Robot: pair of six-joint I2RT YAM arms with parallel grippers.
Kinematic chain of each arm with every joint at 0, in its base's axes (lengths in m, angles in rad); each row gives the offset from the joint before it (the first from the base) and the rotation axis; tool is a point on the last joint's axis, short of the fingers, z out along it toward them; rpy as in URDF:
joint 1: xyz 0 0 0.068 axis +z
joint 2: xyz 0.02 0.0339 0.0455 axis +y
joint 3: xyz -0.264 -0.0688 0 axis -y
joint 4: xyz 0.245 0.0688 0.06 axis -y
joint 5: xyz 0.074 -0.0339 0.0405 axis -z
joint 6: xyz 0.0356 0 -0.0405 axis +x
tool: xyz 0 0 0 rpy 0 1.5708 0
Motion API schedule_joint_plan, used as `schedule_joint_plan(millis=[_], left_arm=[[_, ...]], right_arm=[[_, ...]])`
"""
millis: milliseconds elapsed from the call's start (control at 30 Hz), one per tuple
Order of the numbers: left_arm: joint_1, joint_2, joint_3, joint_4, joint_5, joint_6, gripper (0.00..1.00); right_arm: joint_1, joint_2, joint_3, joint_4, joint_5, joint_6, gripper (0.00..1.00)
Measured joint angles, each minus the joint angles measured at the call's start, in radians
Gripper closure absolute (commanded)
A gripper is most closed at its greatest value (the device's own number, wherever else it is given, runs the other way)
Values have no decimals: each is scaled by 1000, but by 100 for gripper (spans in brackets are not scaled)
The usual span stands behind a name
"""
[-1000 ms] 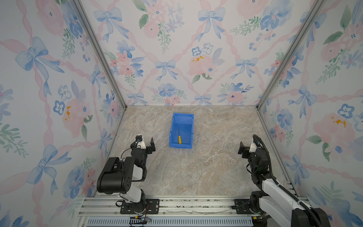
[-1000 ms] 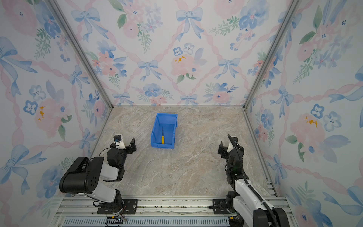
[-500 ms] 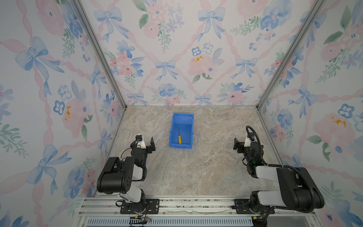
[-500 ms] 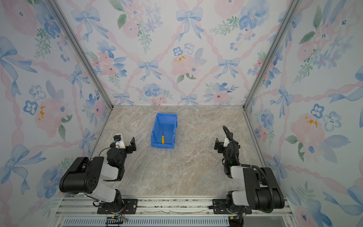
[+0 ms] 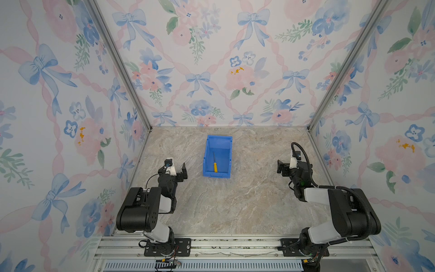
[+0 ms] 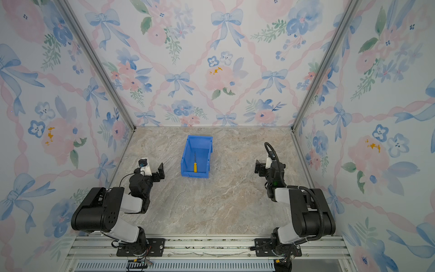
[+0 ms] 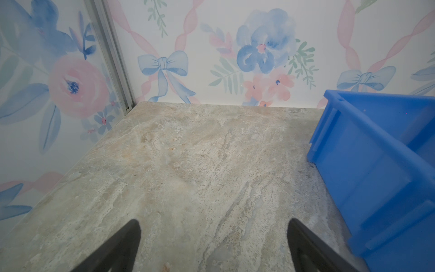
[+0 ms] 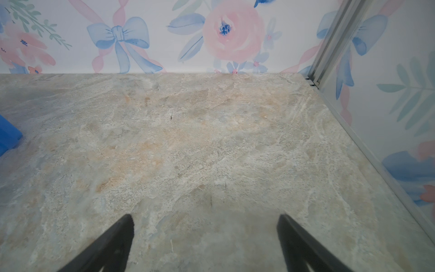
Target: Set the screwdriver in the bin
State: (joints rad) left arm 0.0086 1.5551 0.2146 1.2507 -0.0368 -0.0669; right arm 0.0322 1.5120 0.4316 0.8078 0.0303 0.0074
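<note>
Symmetrically, arms folded low, left gripper, right gripper spread wide.

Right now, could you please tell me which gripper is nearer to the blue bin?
Left. The left gripper sits open a short way left of the bin, not touching; the right gripper, also open, is much farther off on its right.
</note>
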Motion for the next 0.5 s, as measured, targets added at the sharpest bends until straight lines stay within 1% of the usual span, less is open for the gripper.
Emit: schedule_joint_plan(millis=[133, 500], left_arm=[[-2, 0, 3, -4, 0, 6, 2], [-11, 0, 5, -21, -2, 14, 2]], right_arm=[[0, 15, -16, 41, 3, 0, 3], [1, 27, -29, 64, 19, -1, 3]])
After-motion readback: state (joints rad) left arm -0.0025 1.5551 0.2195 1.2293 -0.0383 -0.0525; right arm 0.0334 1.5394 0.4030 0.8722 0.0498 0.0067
